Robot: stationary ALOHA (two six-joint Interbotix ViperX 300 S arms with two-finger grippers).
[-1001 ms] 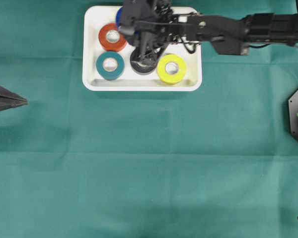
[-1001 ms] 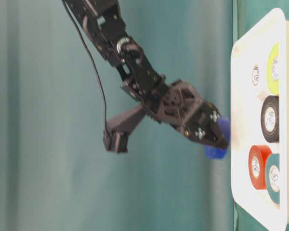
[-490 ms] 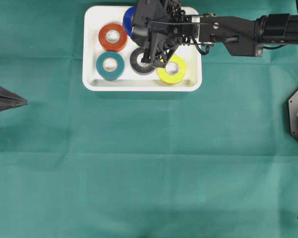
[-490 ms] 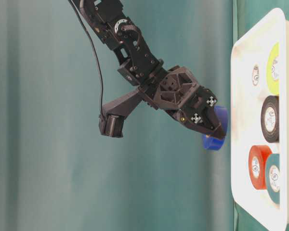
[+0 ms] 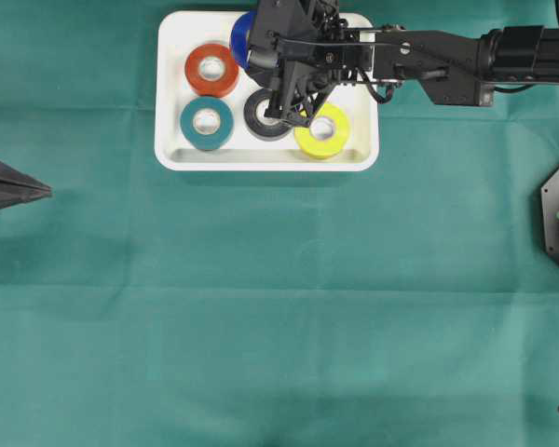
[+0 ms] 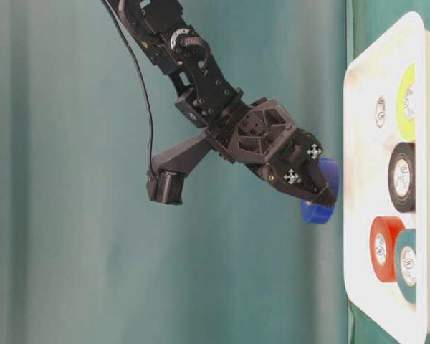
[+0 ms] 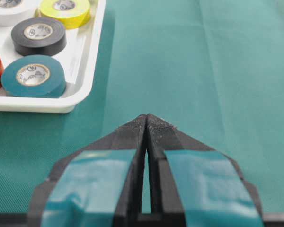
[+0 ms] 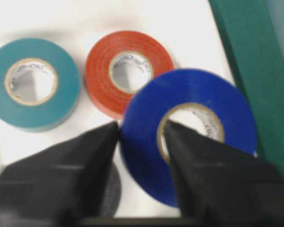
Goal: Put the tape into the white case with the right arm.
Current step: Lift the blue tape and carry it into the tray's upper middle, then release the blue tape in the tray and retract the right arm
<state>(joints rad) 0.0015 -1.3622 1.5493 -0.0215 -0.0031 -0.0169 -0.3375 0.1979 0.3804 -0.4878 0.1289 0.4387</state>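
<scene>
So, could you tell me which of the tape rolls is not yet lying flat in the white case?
The blue roll. It hangs off the floor of the white case, between the right gripper's fingers, while the red, teal, black, yellow and white rolls lie flat inside.

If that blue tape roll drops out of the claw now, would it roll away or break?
The blue tape roll hangs tilted above the white case, so it would probably flop flat like the red roll. Being a thick, solid-looking ring, it seems unlikely to break. The raised rim should stop any rolling.
</scene>
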